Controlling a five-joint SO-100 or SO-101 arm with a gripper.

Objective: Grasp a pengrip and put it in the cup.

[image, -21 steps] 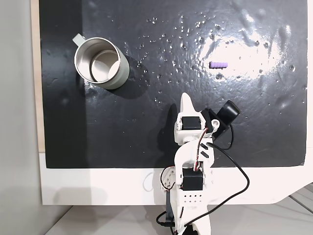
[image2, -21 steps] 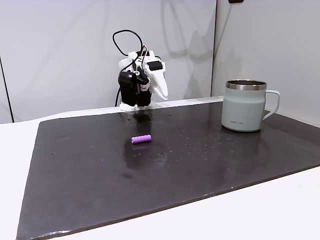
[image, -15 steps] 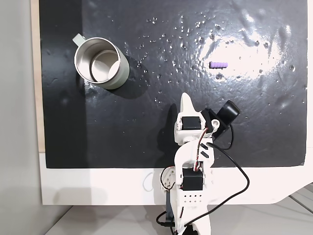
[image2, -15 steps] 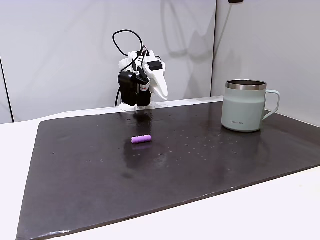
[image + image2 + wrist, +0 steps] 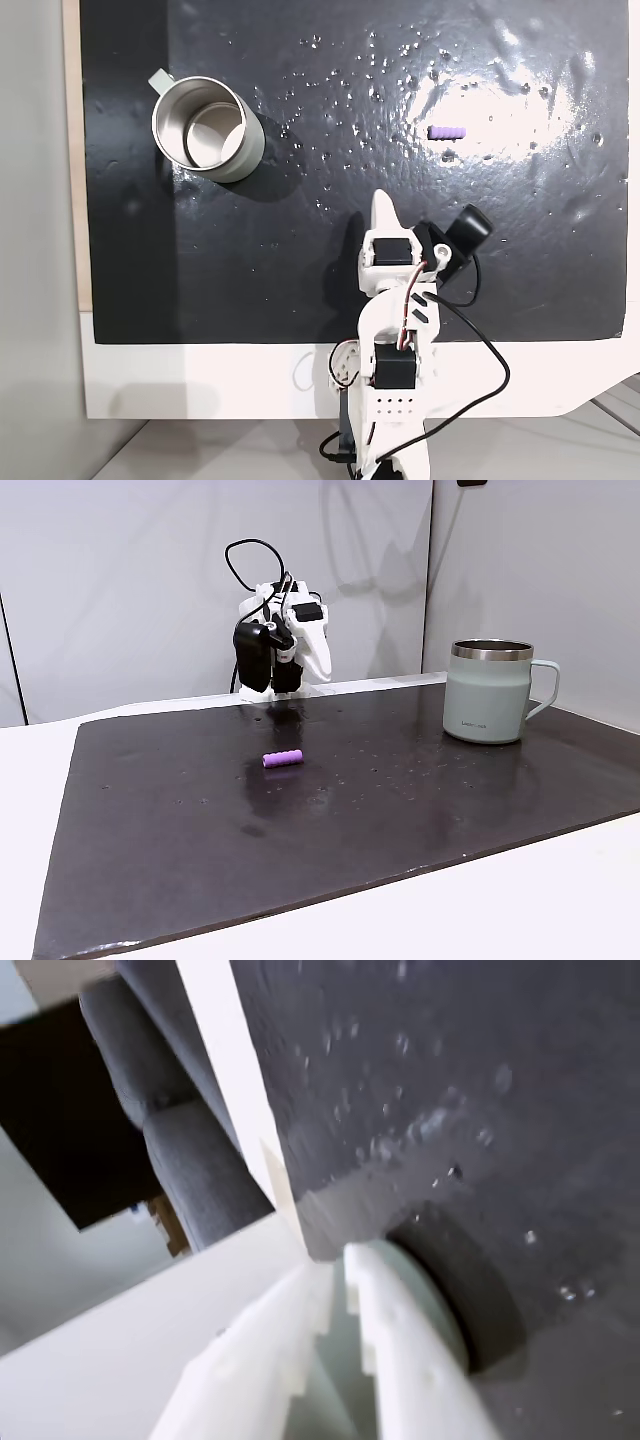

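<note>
Your white two-finger gripper [image 5: 335,1260] is sitting folded up near the arm's base, at the edge of the black glossy mat [image 5: 300,250], and in the wrist view its two toothed white fingers [image 5: 400,1350] are lying nearly together with only a thin slit between them. They are holding nothing. I judge this as a rest pose, so the reach is not begun.

The small purple ridged rubbery pengrip [image 5: 446,131] is lying on its side on the mat, well apart from the gripper, far and to the right of the arm in the top-down fixed view. In the side-on fixed view the same pengrip [image 5: 282,758] is resting flat toward the left of the mat, with open mat all round it. Lying flat like that, it is likely asking for a descent from above with the jaws spread across its short width.

The silvery-grey metal cylindrical cup [image 5: 205,128] is standing upright at the far left of the mat in the top-down fixed view, its mouth open upward and its handle tab pointing to the far left. That upright stance is what is leaving it ready to take a drop. In the side-on fixed view the cup [image 5: 488,692] is standing to the right, well apart from the pengrip, so you are looking at a long carry across the mat.
</note>
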